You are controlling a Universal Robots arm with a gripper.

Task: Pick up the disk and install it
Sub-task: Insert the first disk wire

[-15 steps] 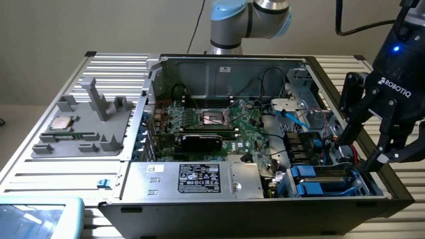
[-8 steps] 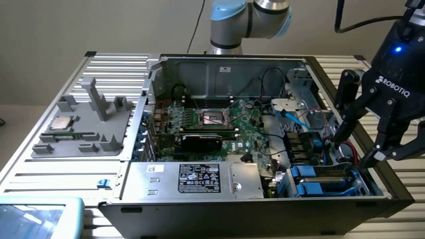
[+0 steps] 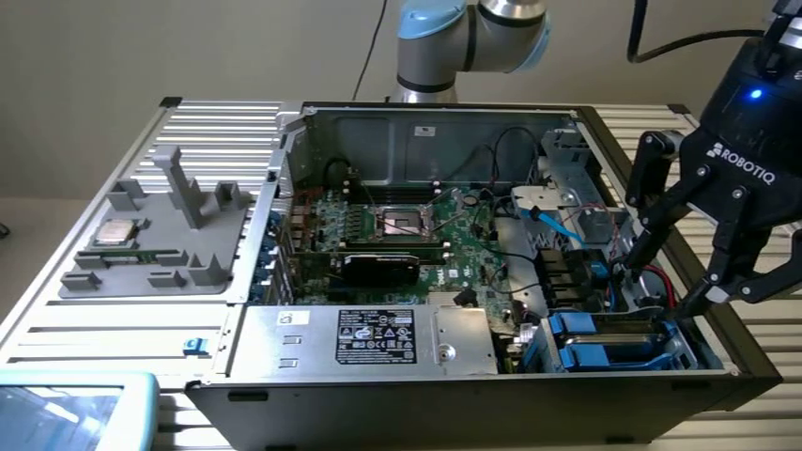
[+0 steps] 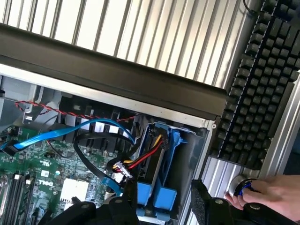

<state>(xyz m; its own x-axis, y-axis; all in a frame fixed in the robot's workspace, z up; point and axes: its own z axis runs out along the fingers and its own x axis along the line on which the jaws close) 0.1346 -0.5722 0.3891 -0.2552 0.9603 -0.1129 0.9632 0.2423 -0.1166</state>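
We find the disk [image 3: 594,353] sitting in the drive cage [image 4: 187,164] at one corner of the open computer case [image 3: 476,404], the near corner on the exterior view's right. Its bright blue rails mark it, and we count two blue end tabs [image 4: 161,194] side by side at the cage mouth; whether it is pushed fully home we cannot tell. One gripper [image 3: 667,287] hangs just above that corner of the case, its two black fingers [image 4: 202,202] spread apart and pinching nothing. In the wrist view the blue tabs lie between them, and we see no contact. Inside the case we count one green motherboard [image 3: 426,235], one silver box with a black label [image 3: 376,338] along the near wall, one flat blue cable [image 4: 70,133] and one twisted red-and-black wire [image 4: 56,110]. Outside the case, to the exterior view's left, lies one grey tray [image 3: 150,254] with one small square silver chip [image 3: 119,232] on it. Beside the case wall nearest the cage lies one black keyboard [image 4: 253,93], and there one person's hand [image 4: 276,192] rests its fingertips on a round knob lit blue [image 4: 243,187]. The case stands on a ribbed aluminium table [image 3: 213,132], with a plain beige wall [image 3: 188,47] behind it.
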